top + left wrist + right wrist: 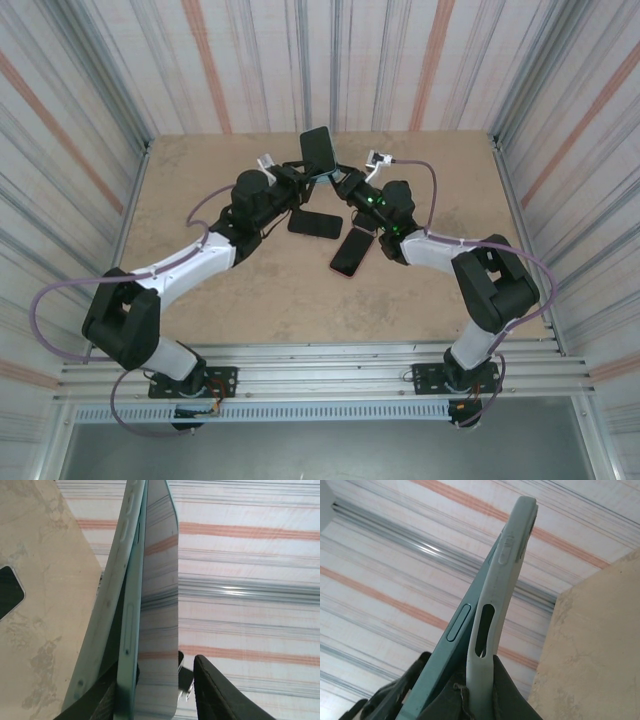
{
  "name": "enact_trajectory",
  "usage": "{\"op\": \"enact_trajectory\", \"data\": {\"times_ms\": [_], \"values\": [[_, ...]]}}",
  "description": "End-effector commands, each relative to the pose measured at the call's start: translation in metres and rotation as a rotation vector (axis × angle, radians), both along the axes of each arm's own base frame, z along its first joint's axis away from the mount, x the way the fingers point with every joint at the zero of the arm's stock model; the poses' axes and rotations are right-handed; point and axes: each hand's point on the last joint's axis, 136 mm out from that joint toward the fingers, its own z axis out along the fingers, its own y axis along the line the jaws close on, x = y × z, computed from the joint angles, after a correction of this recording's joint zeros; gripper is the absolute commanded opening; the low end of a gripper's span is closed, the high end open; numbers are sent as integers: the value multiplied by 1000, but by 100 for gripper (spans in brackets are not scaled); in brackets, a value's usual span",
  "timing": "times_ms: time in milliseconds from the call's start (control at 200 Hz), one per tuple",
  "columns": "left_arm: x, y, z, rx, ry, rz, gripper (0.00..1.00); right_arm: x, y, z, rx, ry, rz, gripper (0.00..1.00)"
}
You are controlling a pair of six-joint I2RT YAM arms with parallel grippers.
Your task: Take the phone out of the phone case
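- Your left gripper (298, 171) straddles the near end of the phone (160, 605), which is held raised above the surface (200, 190), between the arms. One finger (215, 692) stands just off the screen, so it is not clamped.
- The phone is held nearly level, screen up. Its far end sits in the pale green phone case (495, 625), while the case's near end gapes away from it. That gap is likely the opening you need.
- Your right gripper (346, 181) looks clamped on the phone case's edge, probably so that it can pull the case one way while the left arm steadies the phone.
- Two other phones (315, 223) lie flat on the surface beneath, apart from the work.
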Motion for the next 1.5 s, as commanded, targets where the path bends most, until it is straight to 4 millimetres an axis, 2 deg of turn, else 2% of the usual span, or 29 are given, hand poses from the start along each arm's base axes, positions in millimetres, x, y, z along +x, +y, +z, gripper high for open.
{"op": "enact_trajectory", "data": {"times_ms": [0,205,401,601,822,957,1107,1248,1373,1493], "values": [[10,2,26,-40,-41,49,37,-13,-3,36,53,-121,-6,9],[9,-12,40,-63,-69,12,28,-9,0,30,51,-102,-17,9],[5,-11,48,-70,-90,2,15,-4,-2,22,36,-72,-41,9],[-2,-8,60,-66,-120,-12,9,7,-8,4,-5,-21,-97,9],[-17,-6,85,-85,-167,-49,8,19,-15,-27,-126,36,-168,9],[-21,3,95,-83,-186,-54,8,22,-17,-38,-171,51,-188,8],[-19,18,89,-65,-183,-61,8,24,-23,-47,-190,68,-205,8],[-8,38,67,-11,-160,-101,8,23,-19,-50,-197,75,-188,8],[-3,50,49,42,-169,-203,7,24,-15,-55,-204,91,-176,9],[-1,75,27,116,-173,-229,7,24,-8,-59,-208,104,-166,9]]}}
